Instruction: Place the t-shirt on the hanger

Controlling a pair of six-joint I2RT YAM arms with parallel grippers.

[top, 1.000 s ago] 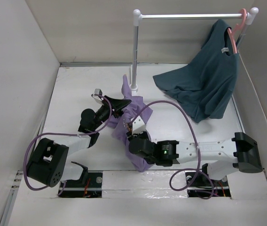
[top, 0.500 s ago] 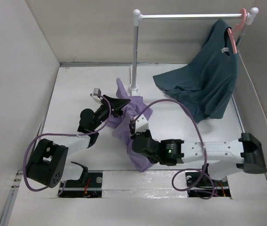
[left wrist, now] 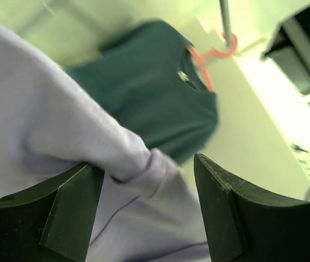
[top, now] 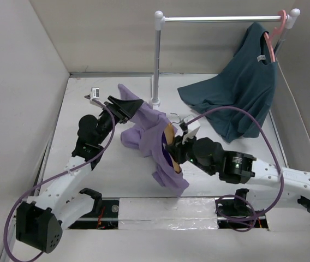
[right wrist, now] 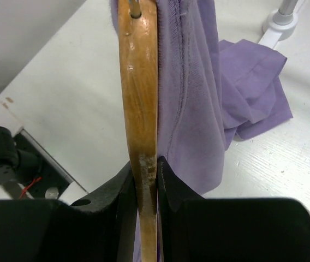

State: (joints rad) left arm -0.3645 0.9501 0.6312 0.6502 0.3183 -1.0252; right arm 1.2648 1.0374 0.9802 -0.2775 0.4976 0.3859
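The lavender t-shirt hangs bunched between my two grippers above the table. My right gripper is shut on the tan wooden hanger, which stands on edge. In the right wrist view the jaws pinch the hanger, and the t-shirt drapes along its right side. My left gripper is at the shirt's upper left end. In the left wrist view its jaws stand wide open, with t-shirt fabric draped over the left finger and lying between them.
A white clothes rack stands at the back, its base just beyond the shirt. A dark teal t-shirt hangs from a pink hanger at the rail's right end, its hem on the table. White walls close both sides.
My left gripper has opened wide and moved up toward the back left. My right gripper has moved up and slightly to the right, and has closed on the hanger.
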